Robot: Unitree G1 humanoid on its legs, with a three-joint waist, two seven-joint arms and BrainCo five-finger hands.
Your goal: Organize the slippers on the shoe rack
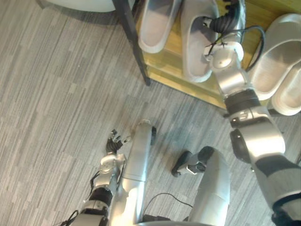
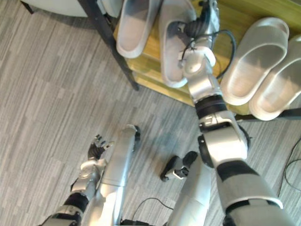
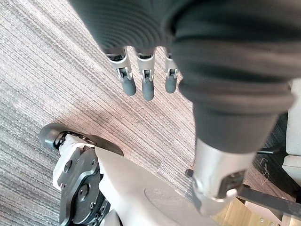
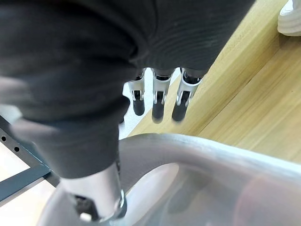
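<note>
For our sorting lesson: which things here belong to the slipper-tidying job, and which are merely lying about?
Job: right hand; slipper beneath it; neighbouring slipper; second pair; shoe rack.
Lying about: pale rounded object; carpet; idle left hand.

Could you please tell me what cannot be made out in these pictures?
- Both eye views: the top edge cuts off the fingertips of the right hand and the toes of the two slippers beneath it.
- Right wrist view: the fingers are blurred, so contact with the slippers is unclear.
- Left eye view: the right edge cuts off the other pair.
</note>
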